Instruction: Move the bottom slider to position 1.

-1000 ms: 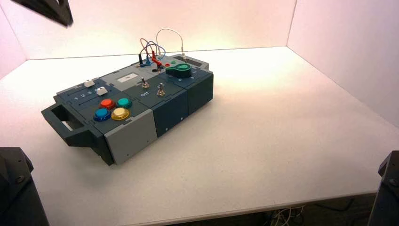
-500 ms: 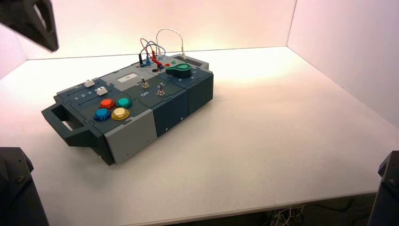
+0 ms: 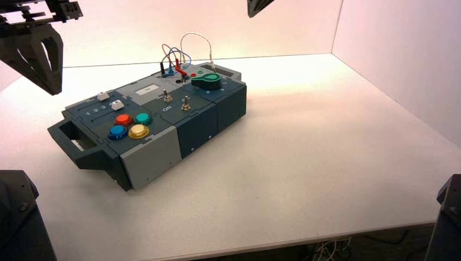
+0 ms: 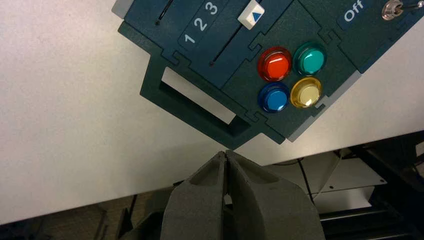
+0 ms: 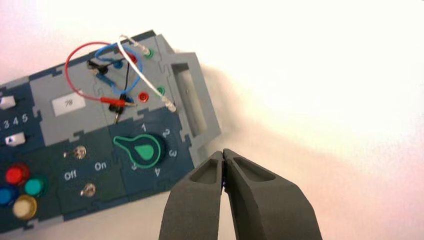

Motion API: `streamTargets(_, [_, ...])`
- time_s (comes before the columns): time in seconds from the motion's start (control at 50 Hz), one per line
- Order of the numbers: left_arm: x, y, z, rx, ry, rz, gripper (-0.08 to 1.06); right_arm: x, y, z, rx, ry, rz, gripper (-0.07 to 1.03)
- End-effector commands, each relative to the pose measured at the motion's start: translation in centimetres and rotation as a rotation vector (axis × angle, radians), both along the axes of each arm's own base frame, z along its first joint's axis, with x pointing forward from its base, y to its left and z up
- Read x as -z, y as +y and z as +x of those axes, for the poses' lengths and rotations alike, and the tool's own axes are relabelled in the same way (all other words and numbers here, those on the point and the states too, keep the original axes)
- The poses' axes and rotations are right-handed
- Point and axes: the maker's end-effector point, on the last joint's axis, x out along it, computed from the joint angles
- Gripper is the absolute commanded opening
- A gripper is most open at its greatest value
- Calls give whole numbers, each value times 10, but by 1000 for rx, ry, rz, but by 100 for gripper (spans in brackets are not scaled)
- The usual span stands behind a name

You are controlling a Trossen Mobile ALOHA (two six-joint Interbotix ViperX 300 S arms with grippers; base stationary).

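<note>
The bottom slider (image 4: 251, 14) is a small white knob with a blue triangle, on the track next to the coloured buttons; it also shows as the nearer of two white knobs (image 3: 117, 105). It sits beyond the printed "3", far from position 1 (image 4: 189, 38). My left gripper (image 3: 53, 84) hangs high over the table to the left of the box, apart from it, and is shut on nothing (image 4: 225, 153). My right gripper (image 5: 222, 152) is also shut and empty, high above the knob end of the box, its tip at the top edge (image 3: 253, 10).
The dark blue box (image 3: 201, 128) stands turned on the white table, handle (image 3: 70, 142) towards the left front. It carries red, teal, blue and yellow buttons (image 4: 291, 75), two toggle levers (image 3: 175, 100), a green knob (image 5: 145, 151) and looped wires (image 3: 176, 54). White walls enclose the back and right.
My left gripper has come down further into view at the upper left. The right gripper's tip has appeared at the top edge. The box and sliders have not moved.
</note>
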Motion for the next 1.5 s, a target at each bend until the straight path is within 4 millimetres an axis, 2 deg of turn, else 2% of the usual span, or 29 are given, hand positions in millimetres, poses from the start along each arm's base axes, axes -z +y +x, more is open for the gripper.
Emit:
streamTargets(0.02, [1, 1, 3, -2, 15, 1, -3, -17, 10, 11, -10, -49, 28, -2])
streamTargets(0.36, [36, 1, 7, 18, 163, 7, -3, -11, 40, 10, -64, -40, 30, -2])
streamTargets(0.76, [71, 6, 16, 19, 250, 8, -3, -25, 41, 10, -59, -61, 53, -2])
streamTargets(0.98, [89, 25, 18, -1, 296, 41, -3, -39, 41, 10, -56, -87, 69, -2])
streamTargets(1.1, [93, 34, 23, -25, 292, 48, -3, -46, 41, 9, -58, -97, 75, -2])
streamTargets(1.5, [93, 34, 57, -42, 232, 46, -3, -52, 37, 7, -54, -104, 79, -2])
